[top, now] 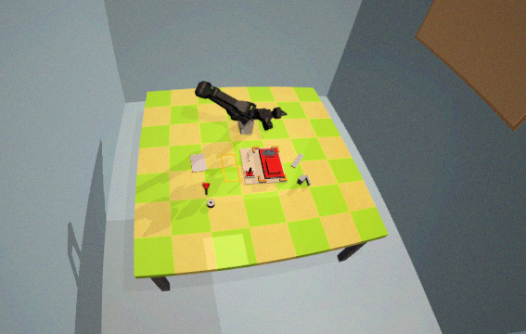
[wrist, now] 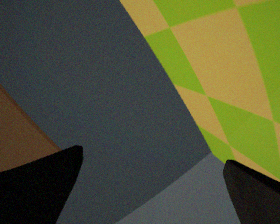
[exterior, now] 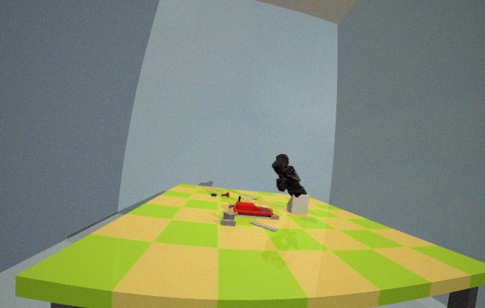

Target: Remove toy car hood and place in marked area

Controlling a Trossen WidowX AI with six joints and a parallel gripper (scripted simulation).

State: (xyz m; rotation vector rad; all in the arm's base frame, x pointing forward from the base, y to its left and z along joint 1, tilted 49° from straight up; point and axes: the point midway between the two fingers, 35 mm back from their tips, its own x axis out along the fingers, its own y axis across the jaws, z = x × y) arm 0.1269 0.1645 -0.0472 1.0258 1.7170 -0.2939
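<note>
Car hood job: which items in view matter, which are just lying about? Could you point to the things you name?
Job:
- toy car (top: 273, 165) (exterior: 251, 209)
- orange outline (top: 222, 168), likely the marked area
- gripper (wrist: 156, 161)

Lying about:
- pale flat square (top: 198, 162)
- red funnel-like piece (top: 206, 186)
- small round piece (top: 211, 203)
- pale strip (top: 297, 160) (exterior: 263, 226)
- grey angled piece (top: 302, 180) (exterior: 227, 220)

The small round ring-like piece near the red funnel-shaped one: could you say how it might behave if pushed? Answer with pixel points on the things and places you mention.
The ring-like piece (top: 211, 203) would probably slide rather than roll, since it seems to lie flat, its dark centre facing up. It looks low and round, so tipping seems unlikely. Stood on its edge, though, its circular outline suggests it might roll.
</note>
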